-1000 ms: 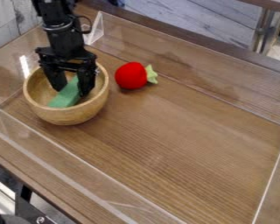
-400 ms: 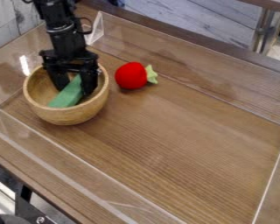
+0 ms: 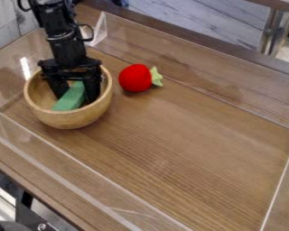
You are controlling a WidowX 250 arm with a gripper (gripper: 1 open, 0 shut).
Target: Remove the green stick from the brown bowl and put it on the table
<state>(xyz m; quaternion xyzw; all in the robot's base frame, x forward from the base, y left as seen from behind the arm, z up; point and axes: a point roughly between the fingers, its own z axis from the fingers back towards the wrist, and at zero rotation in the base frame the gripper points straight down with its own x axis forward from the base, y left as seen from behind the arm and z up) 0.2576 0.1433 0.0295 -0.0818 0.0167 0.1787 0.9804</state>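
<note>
**Green stick waits between open claw fingers**

Green stick [image 3: 72, 96] lies inside the brown bowl [image 3: 69, 110], leaning on the wall, its long axis running from about seven o'clock up to one o'clock. The claw [image 3: 73, 83] points straight down into the bowl, fingers spread apart astride the stick's upper end, nothing clamped yet. At three o'clock of the bowl sits a red strawberry toy [image 3: 138, 78]; bare worktop [image 3: 195, 144] stretches toward four o'clock.

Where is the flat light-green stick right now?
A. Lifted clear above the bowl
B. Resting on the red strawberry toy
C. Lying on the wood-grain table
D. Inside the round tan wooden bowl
D: the flat light-green stick leans inside the round tan wooden bowl, with the open gripper lowered around it.
</note>
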